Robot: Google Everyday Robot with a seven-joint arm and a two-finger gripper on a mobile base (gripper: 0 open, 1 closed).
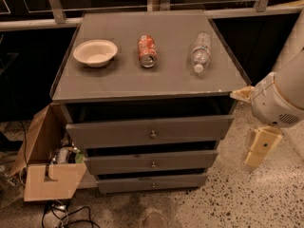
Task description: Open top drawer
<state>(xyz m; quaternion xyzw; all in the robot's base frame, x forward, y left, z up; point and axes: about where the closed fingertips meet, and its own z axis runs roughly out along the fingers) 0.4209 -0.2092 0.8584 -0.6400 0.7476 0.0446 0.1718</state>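
Observation:
The top drawer is the widest grey front, just under the cabinet top, with a small round metal knob at its centre. It stands a little out from the cabinet, with a dark gap above it. My gripper is a cream part that hangs from the white arm at the right. It is beside the cabinet's right side, about level with the drawers. It is apart from the knob and holds nothing that I can see.
Two shorter grey drawers sit below. On the cabinet top are a white bowl, a red can on its side and a plastic bottle on its side. An open cardboard box and cables lie on the floor at the left.

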